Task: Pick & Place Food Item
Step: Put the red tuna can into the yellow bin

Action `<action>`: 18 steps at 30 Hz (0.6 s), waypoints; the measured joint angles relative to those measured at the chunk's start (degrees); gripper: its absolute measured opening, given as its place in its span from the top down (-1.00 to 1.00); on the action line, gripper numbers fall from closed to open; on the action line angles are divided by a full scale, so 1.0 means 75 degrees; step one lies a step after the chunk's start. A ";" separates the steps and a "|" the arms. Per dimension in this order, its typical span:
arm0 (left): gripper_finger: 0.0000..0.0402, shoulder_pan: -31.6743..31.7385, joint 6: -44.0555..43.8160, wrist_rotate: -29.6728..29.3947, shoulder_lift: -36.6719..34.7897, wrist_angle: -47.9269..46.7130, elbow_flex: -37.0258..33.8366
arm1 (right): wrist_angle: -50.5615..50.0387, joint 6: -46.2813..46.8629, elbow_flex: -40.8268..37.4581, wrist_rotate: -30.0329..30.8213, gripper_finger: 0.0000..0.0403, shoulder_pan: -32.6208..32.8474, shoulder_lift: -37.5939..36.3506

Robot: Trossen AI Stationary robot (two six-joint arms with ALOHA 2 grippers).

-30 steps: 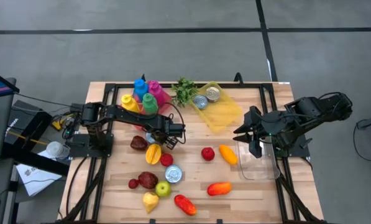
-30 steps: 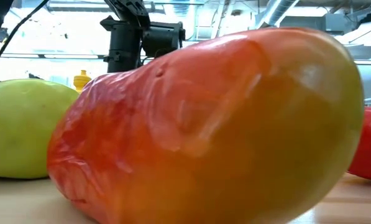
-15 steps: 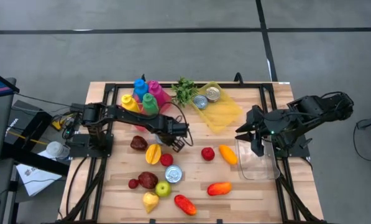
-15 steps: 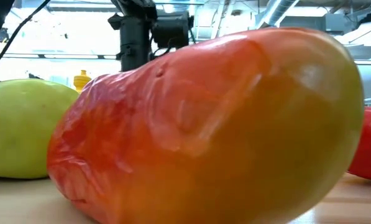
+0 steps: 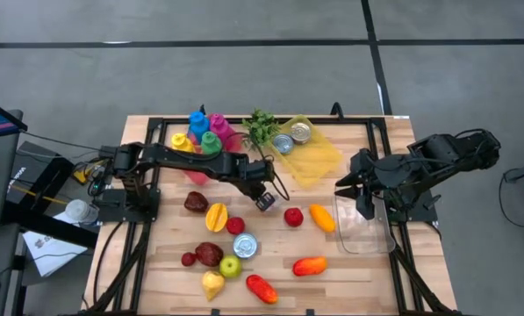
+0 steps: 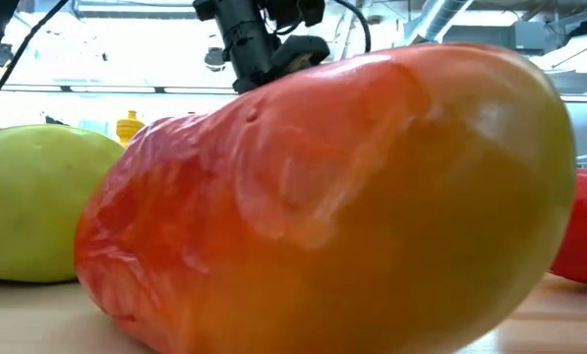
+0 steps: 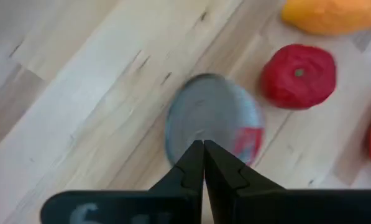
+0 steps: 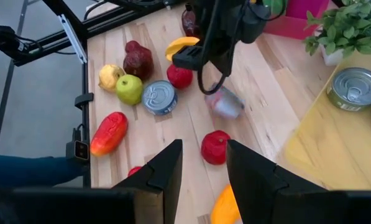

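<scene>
Wooden table is crowded with food. My left claw is pressed together and seems to hold a can by a thin edge. The can hangs from its tips. I must lower the can first, then open the claw to let it go. My right claw waits, spread, well apart.

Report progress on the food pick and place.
Done: nothing that shows; the clear container by the right gripper looks empty. In hand: a can, pinched by the shut left gripper near the table's middle. Left: that can, the red tomato and the other scattered fruit are all unplaced.
</scene>
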 joint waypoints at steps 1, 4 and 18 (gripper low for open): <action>1.00 0.0037 0.0003 -0.0003 0.0000 0.0008 0.0006 | 0.0000 0.0000 0.0000 0.0003 0.41 0.0000 -0.0005; 1.00 0.0133 0.0009 0.0029 0.0000 -0.0006 0.0003 | 0.0000 0.0000 0.0000 0.0000 0.41 0.0000 0.0002; 0.65 -0.0213 0.1670 0.0037 -0.2522 -0.0801 0.0003 | -0.0270 -0.0359 -0.0513 0.0504 0.12 -0.0772 0.0797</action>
